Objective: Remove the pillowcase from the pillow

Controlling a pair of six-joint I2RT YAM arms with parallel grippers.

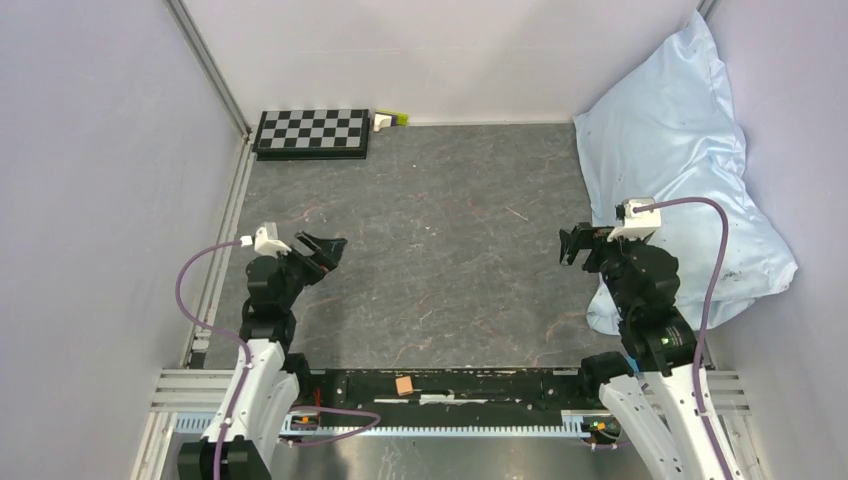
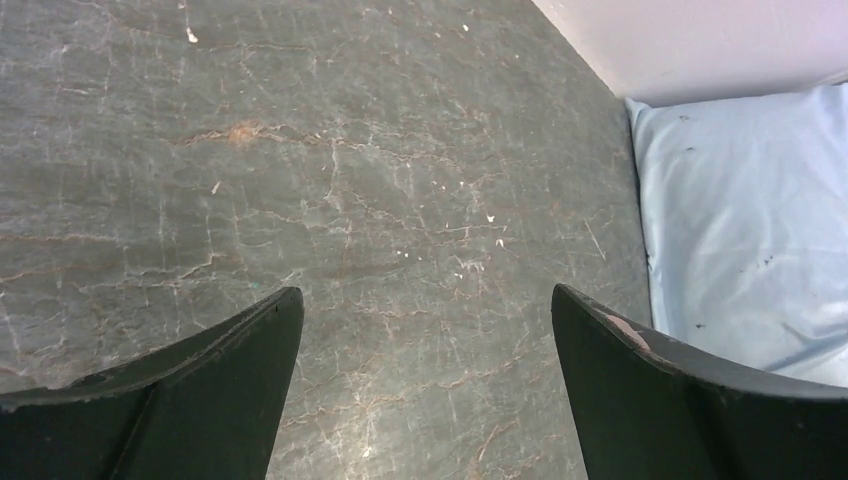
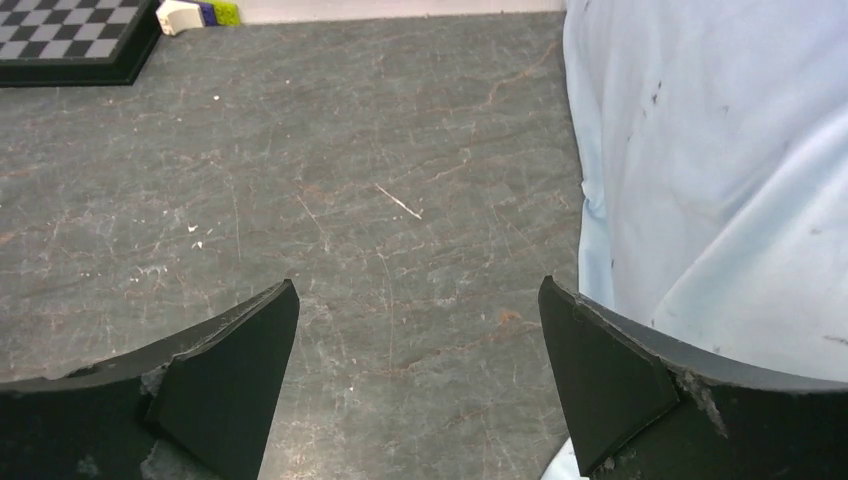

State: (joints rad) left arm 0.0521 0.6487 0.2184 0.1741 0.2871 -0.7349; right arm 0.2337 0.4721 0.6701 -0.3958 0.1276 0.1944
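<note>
The pale blue pillowcase [image 1: 680, 170] covers a plump shape that leans against the right wall at the back right. It also shows in the left wrist view [image 2: 745, 230] and the right wrist view [image 3: 720, 170]. The cream-white pillow is hidden inside it. My left gripper [image 1: 325, 248] is open and empty over the bare grey tabletop at the left, far from the pillowcase. In its wrist view the left gripper [image 2: 428, 300] has its jaws wide apart. My right gripper [image 1: 572, 245] is open and empty just left of the pillowcase's near edge; in its wrist view the right gripper [image 3: 418, 290] stands above bare table.
A black-and-white checkerboard [image 1: 312, 132] lies at the back left, with a small white and green-yellow object [image 1: 390, 120] beside it. Pale walls enclose the grey marbled table [image 1: 430, 250] on three sides. A black rail with a small orange block [image 1: 404, 385] runs along the near edge.
</note>
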